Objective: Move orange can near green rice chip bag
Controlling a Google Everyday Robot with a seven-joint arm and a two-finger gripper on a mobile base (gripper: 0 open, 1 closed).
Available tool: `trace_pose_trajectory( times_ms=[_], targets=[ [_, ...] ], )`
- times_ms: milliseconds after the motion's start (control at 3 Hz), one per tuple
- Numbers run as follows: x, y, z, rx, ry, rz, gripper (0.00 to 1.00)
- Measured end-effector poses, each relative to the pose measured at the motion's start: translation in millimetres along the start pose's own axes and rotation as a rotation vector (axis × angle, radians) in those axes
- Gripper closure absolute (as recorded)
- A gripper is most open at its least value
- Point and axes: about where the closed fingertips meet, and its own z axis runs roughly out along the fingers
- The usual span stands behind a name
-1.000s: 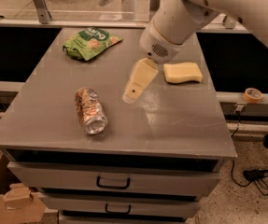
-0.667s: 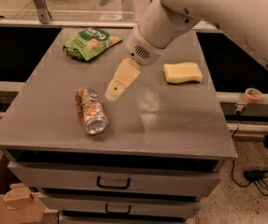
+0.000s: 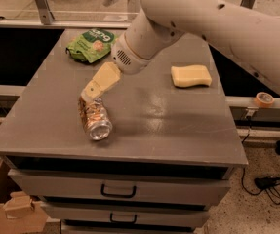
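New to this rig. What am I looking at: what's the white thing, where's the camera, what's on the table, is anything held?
The big white shape is a robot arm. The tan piece at its end is the gripper, the part that grasps things. There is just one camera view, looking down at the table from its front; where the camera is mounted isn't on record. On the grey table an orange can lies on its side near the front. A green chip bag lies at the back, and a yellow sponge sits toward the picture's right. The gripper's tip is at the can's far end. The can rests on the table, not lifted; whether the gripper touches it I can't tell.
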Motion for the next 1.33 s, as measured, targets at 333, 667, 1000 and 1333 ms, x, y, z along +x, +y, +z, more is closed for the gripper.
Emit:
trace_pose_trajectory(
  times_ms=[333, 667, 1000, 1333],
  targets=[
    [-10.5, 15.1, 8.0, -0.025, -0.01, 0.101, 0.0],
    [-11.6, 30.1, 22.6, -0.014, 0.01, 0.145, 0.0],
    [-0.7, 39.2, 37.2, 0.014, 0.058, 0.176, 0.0],
    [11.4, 44.1, 43.3, 0.052, 0.097, 0.19, 0.13]
  ],
)
